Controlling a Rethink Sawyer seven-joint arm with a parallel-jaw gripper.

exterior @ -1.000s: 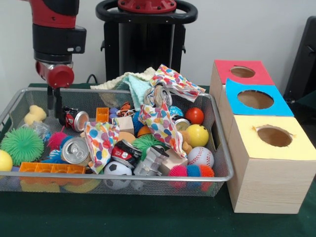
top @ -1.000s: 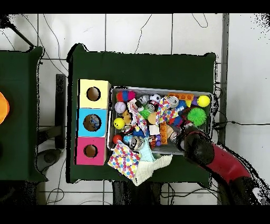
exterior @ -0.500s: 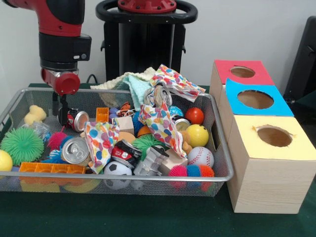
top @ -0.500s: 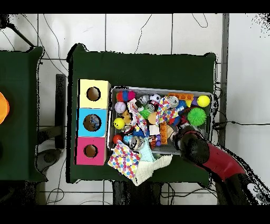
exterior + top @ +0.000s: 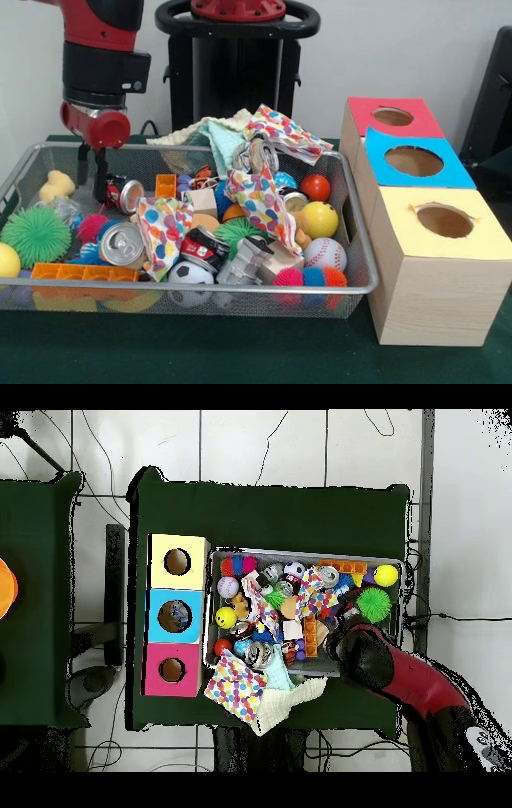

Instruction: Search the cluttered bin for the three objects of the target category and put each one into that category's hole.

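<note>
Tool (image 5: 90,174) hanging with fingers slightly parted, empty, inside wire bin (image 5: 356,240), just left of small red can (image 5: 122,193) lying on its side.

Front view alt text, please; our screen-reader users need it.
The red arm's hand hangs open in the wire bin, just above a red can, amid balls, cans, blocks and spotted cloths. Red, blue and yellow boxes with holes stand beside it.

Bright even light, soft shadows, mild blur
</note>
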